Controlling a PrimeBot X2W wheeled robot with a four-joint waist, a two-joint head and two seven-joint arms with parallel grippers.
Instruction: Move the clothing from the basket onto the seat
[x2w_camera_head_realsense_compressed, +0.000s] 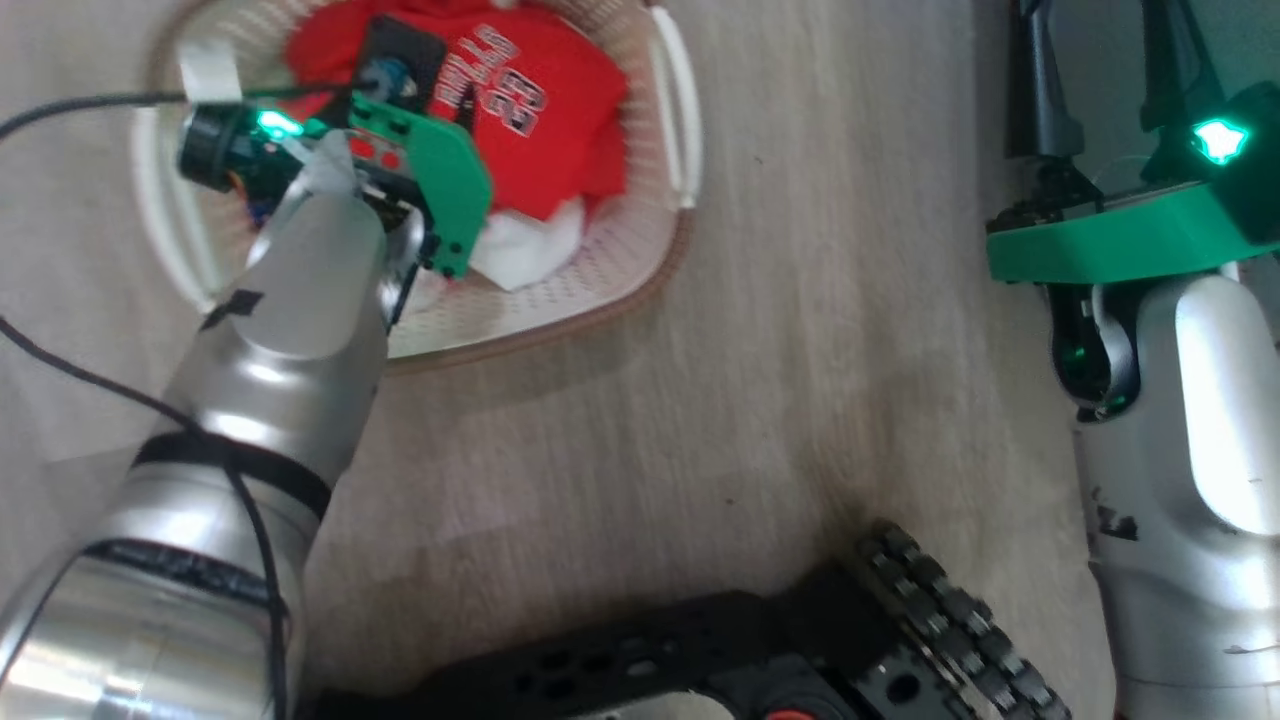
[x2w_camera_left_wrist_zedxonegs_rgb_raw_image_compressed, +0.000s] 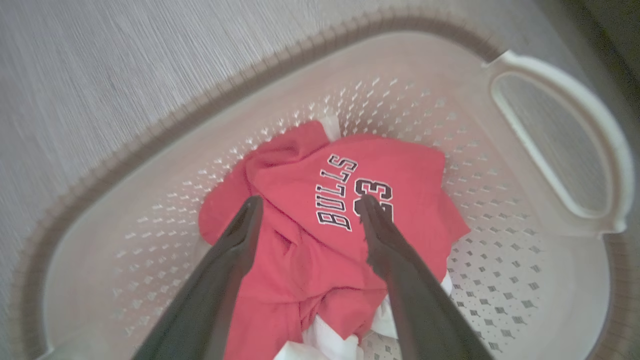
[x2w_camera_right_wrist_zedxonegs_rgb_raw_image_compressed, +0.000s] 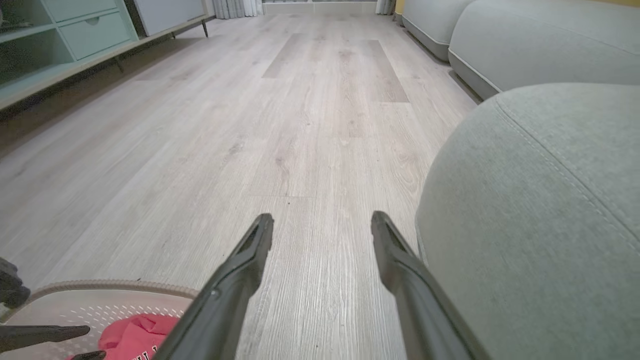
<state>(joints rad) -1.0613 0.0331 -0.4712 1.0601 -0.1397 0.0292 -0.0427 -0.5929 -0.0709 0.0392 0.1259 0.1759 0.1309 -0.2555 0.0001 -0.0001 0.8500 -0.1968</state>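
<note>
At the left of the head view, the left arm reaches down over the oval cream perforated plastic basket with a brown woven-look rim (x2w_camera_head_realsense_compressed: 600, 315), which stands on the pale wood-look floor (x2w_camera_head_realsense_compressed: 800, 350). The bright red fabric clothing with white trim (x2w_camera_head_realsense_compressed: 540, 150) lies bunched inside the basket, the jersey on top with "BULLS 23" facing up. A wad of white fabric (x2w_camera_head_realsense_compressed: 530, 245) shows at the near edge of the red pile.

In the left wrist view, the left pincer (x2w_camera_left_wrist_zedxonegs_rgb_raw_image_compressed: 311, 202) hangs inside the basket with its two dark fingers spread as wide as they go, one on each side of the printed lettering. It grips nothing. The tips lie over the red cloth, but whether they press on it cannot be told. The basket's white side handle (x2w_camera_left_wrist_zedxonegs_rgb_raw_image_compressed: 565, 135) stands to the right of the pile.

Further right, bare floor separates the basket from the right arm. In the right wrist view, the right pincer (x2w_camera_right_wrist_zedxonegs_rgb_raw_image_compressed: 322, 220) is also fully spread and empty. It is held above the floor, touching nothing, with a corner of the basket and some red cloth at the lower left. Just to its right rises the large grey fabric-upholstered cushion seat with a rounded corner and a stitched seam (x2w_camera_right_wrist_zedxonegs_rgb_raw_image_compressed: 540, 225). No clothing lies on the part of it that shows. More grey cushions (x2w_camera_right_wrist_zedxonegs_rgb_raw_image_compressed: 550, 40) sit behind the seat.
</note>
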